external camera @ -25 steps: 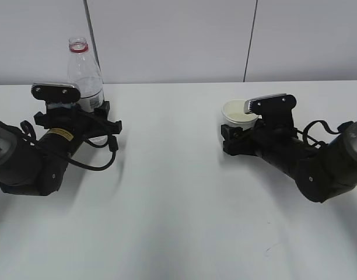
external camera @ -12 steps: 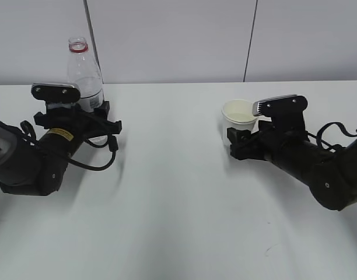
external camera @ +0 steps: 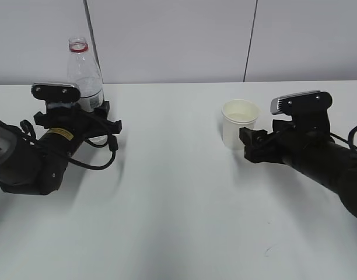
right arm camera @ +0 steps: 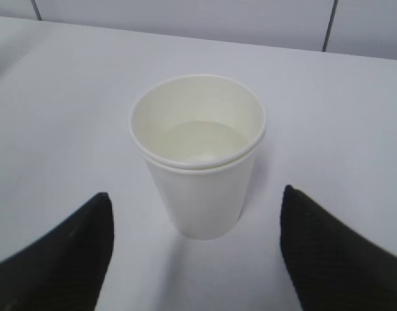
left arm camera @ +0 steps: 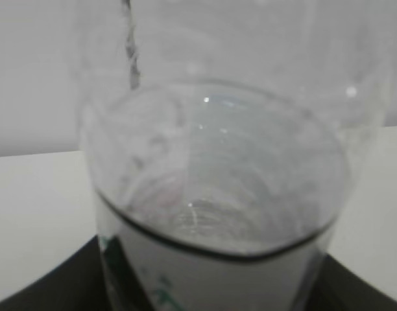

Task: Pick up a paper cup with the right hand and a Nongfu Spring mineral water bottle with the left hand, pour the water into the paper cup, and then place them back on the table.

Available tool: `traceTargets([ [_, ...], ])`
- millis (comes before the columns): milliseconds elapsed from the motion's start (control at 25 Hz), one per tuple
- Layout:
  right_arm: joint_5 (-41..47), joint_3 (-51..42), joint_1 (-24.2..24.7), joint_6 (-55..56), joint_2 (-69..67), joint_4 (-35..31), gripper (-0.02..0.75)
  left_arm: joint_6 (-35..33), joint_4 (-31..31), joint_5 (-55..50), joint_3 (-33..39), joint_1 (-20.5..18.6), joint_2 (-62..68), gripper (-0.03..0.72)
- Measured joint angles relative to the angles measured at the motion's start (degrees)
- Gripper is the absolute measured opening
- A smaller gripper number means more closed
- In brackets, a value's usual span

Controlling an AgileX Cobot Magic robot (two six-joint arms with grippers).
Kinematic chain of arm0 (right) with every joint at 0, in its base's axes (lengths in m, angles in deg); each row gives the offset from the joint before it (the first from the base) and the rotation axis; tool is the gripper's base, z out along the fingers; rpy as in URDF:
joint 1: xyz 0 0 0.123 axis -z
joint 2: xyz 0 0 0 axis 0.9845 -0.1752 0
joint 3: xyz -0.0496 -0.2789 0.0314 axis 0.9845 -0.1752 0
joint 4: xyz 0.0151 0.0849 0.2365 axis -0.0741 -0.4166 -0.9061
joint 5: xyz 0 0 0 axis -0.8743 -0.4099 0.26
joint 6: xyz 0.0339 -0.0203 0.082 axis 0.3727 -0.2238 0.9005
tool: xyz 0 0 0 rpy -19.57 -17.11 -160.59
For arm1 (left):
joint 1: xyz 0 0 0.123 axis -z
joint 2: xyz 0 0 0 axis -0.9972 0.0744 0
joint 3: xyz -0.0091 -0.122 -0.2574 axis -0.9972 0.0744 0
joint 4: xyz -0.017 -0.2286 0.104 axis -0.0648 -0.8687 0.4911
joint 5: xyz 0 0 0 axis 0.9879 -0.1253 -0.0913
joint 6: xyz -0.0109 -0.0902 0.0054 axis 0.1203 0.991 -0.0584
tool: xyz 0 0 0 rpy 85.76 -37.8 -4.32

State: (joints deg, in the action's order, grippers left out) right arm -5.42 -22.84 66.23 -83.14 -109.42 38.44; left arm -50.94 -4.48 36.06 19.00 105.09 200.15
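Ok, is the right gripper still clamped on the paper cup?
No, in the right wrist view the right gripper's fingers stand wide of the paper cup, with bare table between.

From my right wrist camera, the paper cup [right arm camera: 197, 155] stands upright on the table [right arm camera: 69, 84], centred in view. Its rolled rim is intact, and a second line just below the rim may be a nested cup edge; I cannot confirm this. Clear liquid covers the cream interior at a fairly high level. The right hand [right arm camera: 195, 249] has its jaws spread wide: I see one black fingertip [right arm camera: 59, 249] at near left and the other at near right. Both are clear of the cup, which sits slightly beyond them. A grey wall with seams runs along the far edge.
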Motion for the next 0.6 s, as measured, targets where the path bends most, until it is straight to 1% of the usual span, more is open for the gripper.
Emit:
traceTargets([
  [240, 1.0, -1.0, 0.0, 0.0, 3.5, 0.0, 0.594, 0.1, -0.3, -0.4, -0.1, 0.0, 0.0, 0.4],
  [480, 1.3, -1.0, 0.0, 0.0, 4.1, 0.0, 0.594, 0.2, -0.5, -1.2, -0.2, 0.0, 0.0, 0.46],
  [600, 1.3, -1.0, 0.0, 0.0, 4.1, 0.1, 0.594, 0.2, -0.6, -3.9, -0.1, 0.0, 0.1, 0.494],
])
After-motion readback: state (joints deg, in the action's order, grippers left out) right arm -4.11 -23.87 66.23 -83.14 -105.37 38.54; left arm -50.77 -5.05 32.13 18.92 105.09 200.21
